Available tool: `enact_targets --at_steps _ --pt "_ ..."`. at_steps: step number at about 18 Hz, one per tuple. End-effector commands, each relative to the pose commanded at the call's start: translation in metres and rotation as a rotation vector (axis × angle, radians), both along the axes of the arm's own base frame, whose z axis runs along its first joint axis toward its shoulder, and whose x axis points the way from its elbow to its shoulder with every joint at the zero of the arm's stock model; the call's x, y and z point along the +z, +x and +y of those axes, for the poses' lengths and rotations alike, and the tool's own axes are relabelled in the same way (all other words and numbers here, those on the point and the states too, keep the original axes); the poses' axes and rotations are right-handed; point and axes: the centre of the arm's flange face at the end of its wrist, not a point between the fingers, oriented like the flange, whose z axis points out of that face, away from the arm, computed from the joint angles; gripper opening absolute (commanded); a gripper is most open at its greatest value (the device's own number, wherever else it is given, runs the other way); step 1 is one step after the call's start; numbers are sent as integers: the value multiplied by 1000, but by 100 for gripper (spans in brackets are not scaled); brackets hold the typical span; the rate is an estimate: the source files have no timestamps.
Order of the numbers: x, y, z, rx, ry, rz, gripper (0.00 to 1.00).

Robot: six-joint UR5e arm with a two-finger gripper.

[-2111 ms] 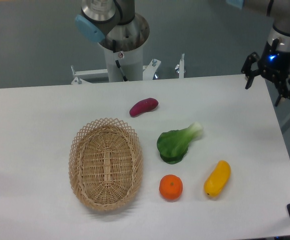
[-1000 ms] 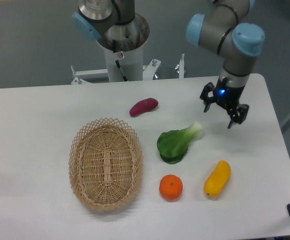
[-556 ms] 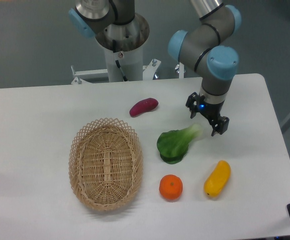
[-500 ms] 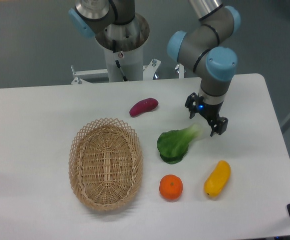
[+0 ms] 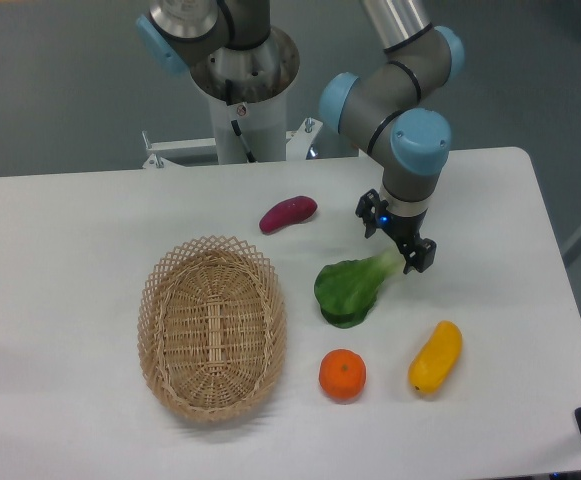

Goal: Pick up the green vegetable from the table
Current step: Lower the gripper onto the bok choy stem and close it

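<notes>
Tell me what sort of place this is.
Probably a robotics lab test bench: an arm on a pedestal with its gripper over a plain white table, toy produce like the green vegetable, and a wicker basket.

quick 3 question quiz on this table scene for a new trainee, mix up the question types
1. True or false: the green vegetable lies inside the wicker basket.
2. Multiple choice: which end of the green vegetable is the tool above? A) the dark leafy end B) the pale stem end C) neither, it is over the orange
3. Fill in: the item nearest the table's right edge in the camera view is the ____ fruit.

Key
1. False: it lies on the table, right of the basket.
2. B: the open fingers sit over the pale stem.
3. Yellow.
</notes>
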Motion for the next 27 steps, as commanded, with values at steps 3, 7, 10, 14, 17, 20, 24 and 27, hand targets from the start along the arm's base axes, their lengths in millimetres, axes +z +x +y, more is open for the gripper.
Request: enact_targets --at_steps 3,7,10,14,17,20,24,27 --pt "-6 0 1 0 -17 -1 100" --pt "-9 2 7 -10 -21 1 96" --pt "-12 2 7 -10 -15 15 87" --pt "-10 1 6 -9 -11 19 72" --pt "-7 0 7 -8 -9 24 58" --pt "-6 0 7 -8 -6 26 46" --pt "-3 -2 8 -8 -3 35 44" --pt "-1 -3 9 -8 -1 38 34"
